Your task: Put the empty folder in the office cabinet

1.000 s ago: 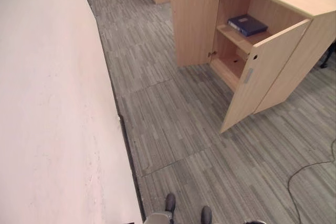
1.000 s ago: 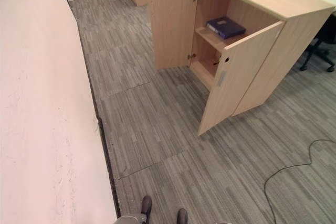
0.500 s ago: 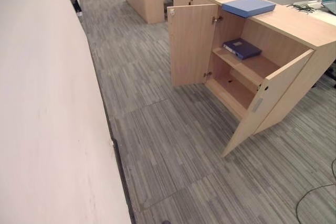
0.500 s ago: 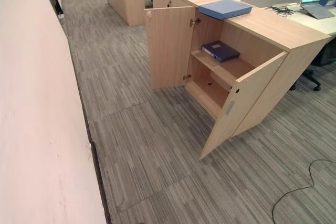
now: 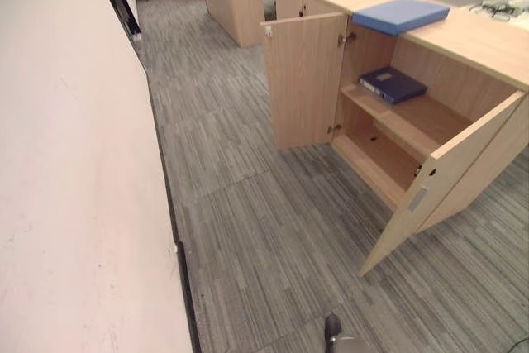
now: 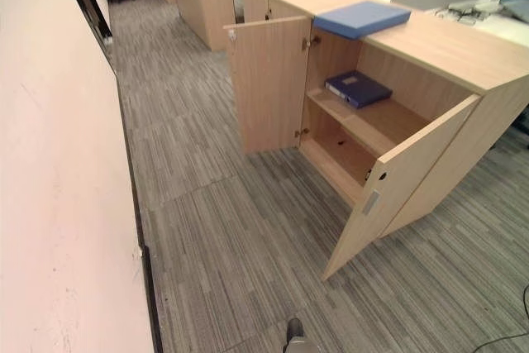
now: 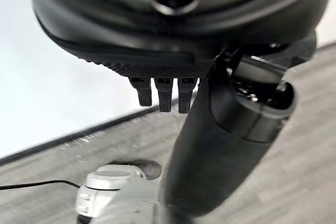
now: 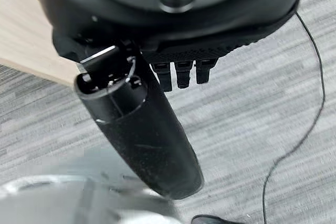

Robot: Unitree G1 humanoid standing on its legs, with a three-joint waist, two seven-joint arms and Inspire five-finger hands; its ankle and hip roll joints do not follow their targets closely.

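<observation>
L hand (image 7: pixel 173 51) and R hand (image 8: pixel 173 35) hang over grey carpet (image 5: pixel 273 229), fingers straight, relaxed, nothing held. Beyond: office cabinet (image 5: pixel 463 47), both doors open; dark blue binder (image 5: pixel 392 84) on inner shelf's far end. Light blue folder (image 5: pixel 401 15) flat on cabinet top, at front edge.

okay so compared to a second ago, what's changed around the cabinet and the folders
Only the camera has shifted; nothing in the scene moved. The cabinet stands with both doors open, the light blue folder lies on its top, and the dark blue folder lies on the upper shelf. Left hand and right hand hold nothing.
</observation>
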